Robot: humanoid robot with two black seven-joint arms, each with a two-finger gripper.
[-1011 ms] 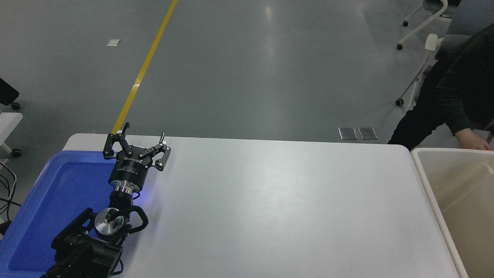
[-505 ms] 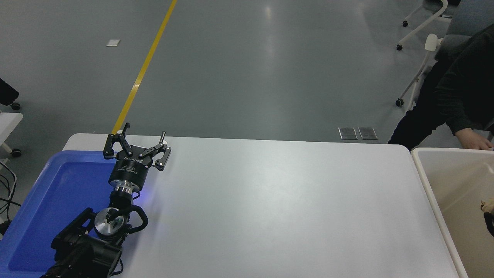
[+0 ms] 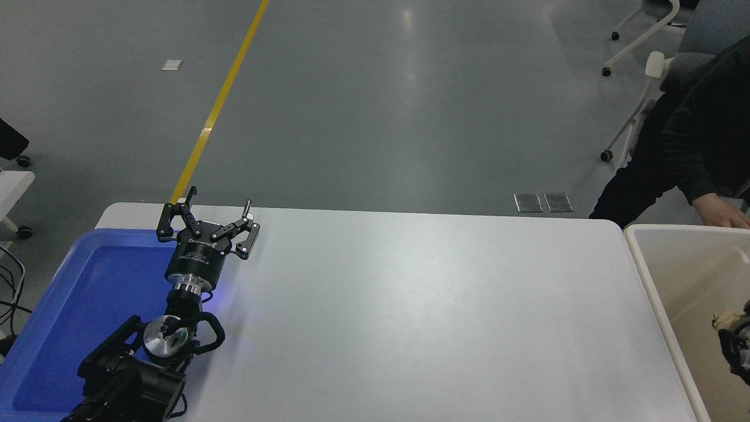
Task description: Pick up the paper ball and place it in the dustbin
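Note:
The paper ball (image 3: 725, 319), a small beige crumpled wad, shows at the picture's right edge, above the inside of the cream dustbin (image 3: 652, 293). My right gripper (image 3: 730, 335) comes in from the right edge and is shut on the ball, holding it inside the bin's outline; most of the gripper is cut off by the frame. My left gripper (image 3: 218, 202) is parked open and empty at the left, over the far corner of the blue tray.
A flat blue tray (image 3: 88, 293) lies at the table's left end under the left arm. A person in dark clothes sits at the top right, with a hand (image 3: 722, 213) at the dustbin's far rim. Office chairs stand behind.
My right gripper with the paper ball has come into view from the right edge and moved further left over the dustbin. The person's hand shifted slightly. The left arm has not moved.

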